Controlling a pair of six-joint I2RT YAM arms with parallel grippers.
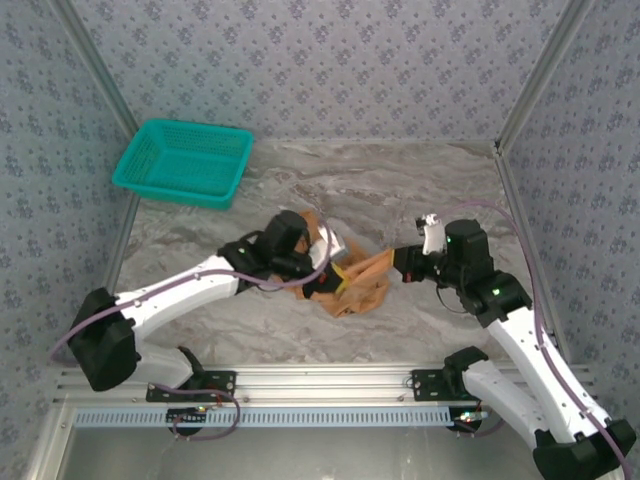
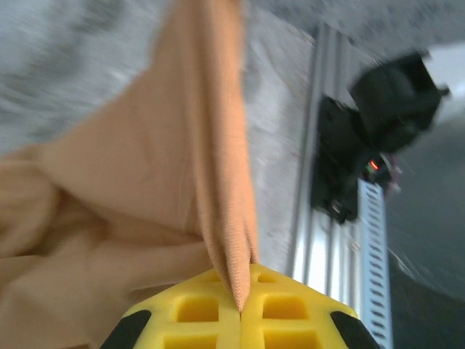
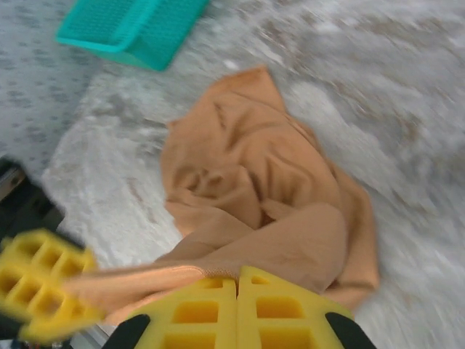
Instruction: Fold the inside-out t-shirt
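Note:
The inside-out t-shirt [image 1: 365,287] is a crumpled orange-tan heap in the middle of the marble table. My left gripper [image 1: 326,280] is at its left side. In the left wrist view its yellow jaws [image 2: 240,309] are shut on a raised fold of the t-shirt [image 2: 138,182], which stretches away taut. My right gripper [image 1: 402,262] is at the heap's right side. Its jaws [image 3: 237,280] are pressed together on a hem of the t-shirt [image 3: 247,160]. That hem runs left to the left gripper's yellow fingers [image 3: 40,280].
A teal mesh basket [image 1: 185,162] stands at the back left of the table, also the basket [image 3: 131,25] at the top of the right wrist view. The aluminium rail [image 1: 300,385] with the arm bases runs along the near edge. Patterned walls close in the sides.

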